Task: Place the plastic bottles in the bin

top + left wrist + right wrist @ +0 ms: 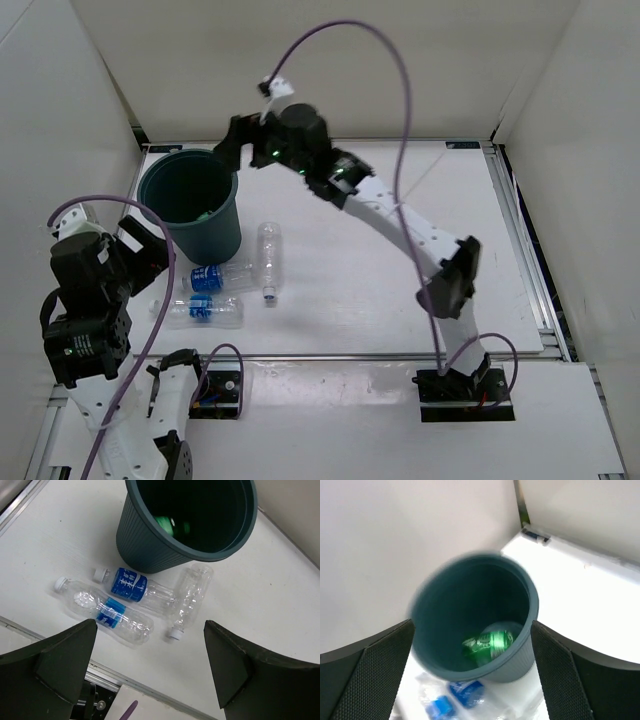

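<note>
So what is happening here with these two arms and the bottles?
Two robot arms are putting plastic bottles into the bin. The green bottle already lies inside it, and the right gripper hangs open over the bin, holding nothing. Three more lie on the table beside the bin: one blue-labelled bottle, a second blue-labelled bottle and a plain clear bottle. The left gripper hovers open above them, touching none.

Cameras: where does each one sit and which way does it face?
Top external: above and behind the bases, looking down at the table; both arms show.
Left wrist: near-left, angled down at three lying bottles and the bin; open left gripper.
Right wrist: above the bin, looking in at the green bottle; open right gripper.
Shared: all show the bin.
</note>
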